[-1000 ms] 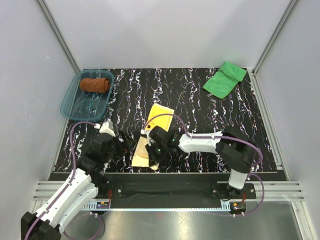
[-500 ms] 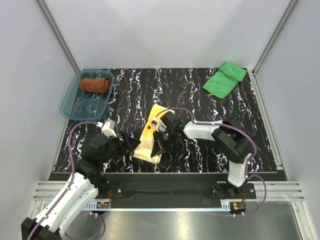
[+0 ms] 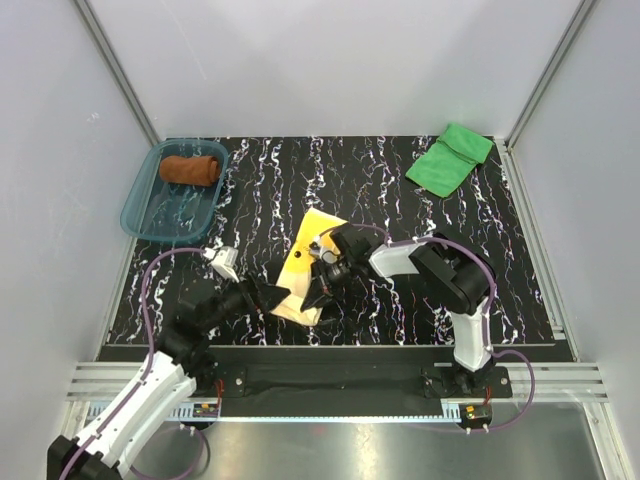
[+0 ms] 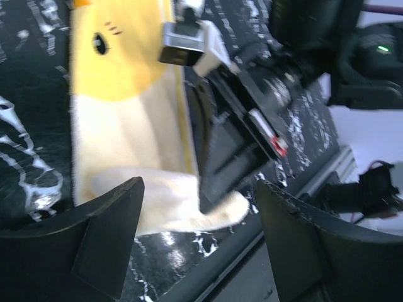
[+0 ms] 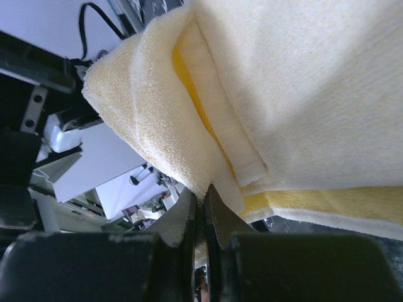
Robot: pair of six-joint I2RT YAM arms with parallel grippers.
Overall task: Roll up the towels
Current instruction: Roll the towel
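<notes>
Pinching the near edge of the pale yellow towel (image 3: 303, 255), my right gripper (image 3: 318, 292) has its jaws closed on a raised fold. My left gripper (image 3: 275, 298) stands wide just beside it, gripping nothing. The rust-brown towel (image 3: 190, 169) lies rolled in the teal tray (image 3: 138, 208); the green towel (image 3: 450, 158) lies far right.

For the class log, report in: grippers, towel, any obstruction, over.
Right gripper shut on edge of pale yellow cloth towel. Left gripper open at its near end. Bright green cloth towel unrolled, far right. Nothing else close by.
</notes>
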